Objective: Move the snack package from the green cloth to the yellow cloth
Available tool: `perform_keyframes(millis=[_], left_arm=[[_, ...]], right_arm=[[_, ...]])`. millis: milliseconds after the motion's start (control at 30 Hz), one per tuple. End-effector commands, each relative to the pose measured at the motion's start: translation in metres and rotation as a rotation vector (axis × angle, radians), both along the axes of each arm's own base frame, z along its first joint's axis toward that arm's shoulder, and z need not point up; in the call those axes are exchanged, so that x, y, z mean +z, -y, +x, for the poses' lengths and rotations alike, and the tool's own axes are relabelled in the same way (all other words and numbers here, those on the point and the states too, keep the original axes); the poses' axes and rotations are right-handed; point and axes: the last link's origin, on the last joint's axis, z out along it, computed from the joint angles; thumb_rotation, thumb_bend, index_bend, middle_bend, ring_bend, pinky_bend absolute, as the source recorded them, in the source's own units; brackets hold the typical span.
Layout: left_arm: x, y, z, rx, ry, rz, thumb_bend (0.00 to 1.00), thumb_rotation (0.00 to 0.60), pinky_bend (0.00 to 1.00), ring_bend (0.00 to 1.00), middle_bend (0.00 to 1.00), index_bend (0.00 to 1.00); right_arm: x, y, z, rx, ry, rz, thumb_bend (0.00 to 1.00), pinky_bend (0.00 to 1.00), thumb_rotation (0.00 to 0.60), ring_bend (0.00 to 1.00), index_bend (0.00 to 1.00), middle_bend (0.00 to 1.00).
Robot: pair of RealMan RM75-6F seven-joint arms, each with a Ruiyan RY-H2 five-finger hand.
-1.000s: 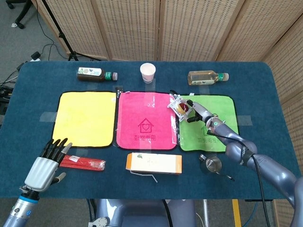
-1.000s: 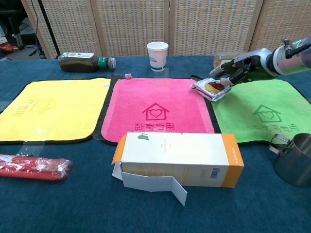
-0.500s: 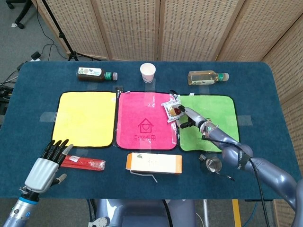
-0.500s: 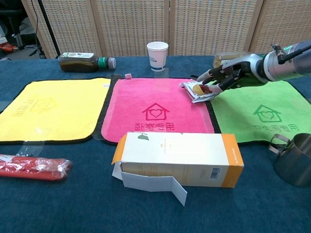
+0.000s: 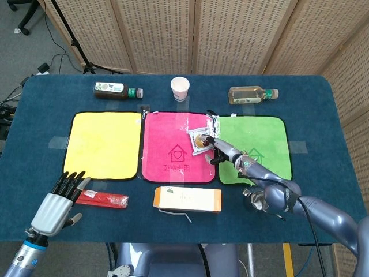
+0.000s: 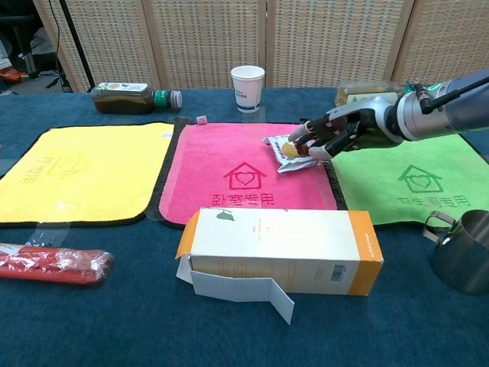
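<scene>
One snack package [image 5: 200, 140] in play, pinched in the right hand [image 5: 221, 151], held just above the right part of the pink cloth [image 5: 173, 164]. It's off the green cloth [image 5: 265, 135] already. Yellow cloth [image 5: 104, 144] lies further to the robot's left, past the whole pink cloth, so my read is that the move needs a straight leftward carry across pink. In the chest view the package [image 6: 284, 148] sticks out left of the right hand [image 6: 325, 138], its leading edge pointing toward yellow [image 6: 76, 172]; its long axis looks roughly along the travel line, slightly tilted. The left hand [image 5: 56, 203] sits at the near left worktop edge, fingers spread, holding nothing, beside the red packet [image 5: 102, 198]. It's closer to yellow than the right hand, but the right has the package. Reach could get long for the right arm.
</scene>
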Motion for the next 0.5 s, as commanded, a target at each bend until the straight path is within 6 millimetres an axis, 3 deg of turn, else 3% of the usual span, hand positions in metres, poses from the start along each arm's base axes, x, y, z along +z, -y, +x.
perform_keyframes(millis=[33, 500], left_arm=[[0.000, 0.000, 0.000, -0.001, 0.002, 0.002, 0.13, 0.600, 0.00, 0.00, 0.00, 0.00], [0.002, 0.000, 0.000, -0.002, 0.008, -0.001, 0.13, 0.600, 0.00, 0.00, 0.00, 0.00]], right_arm=[[-0.002, -0.003, 0.006, 0.013, 0.006, 0.009, 0.64, 0.00, 0.600, 0.00, 0.09, 0.00], [-0.013, -0.021, 0.031, 0.057, 0.044, 0.055, 0.64, 0.00, 0.600, 0.00, 0.09, 0.00]])
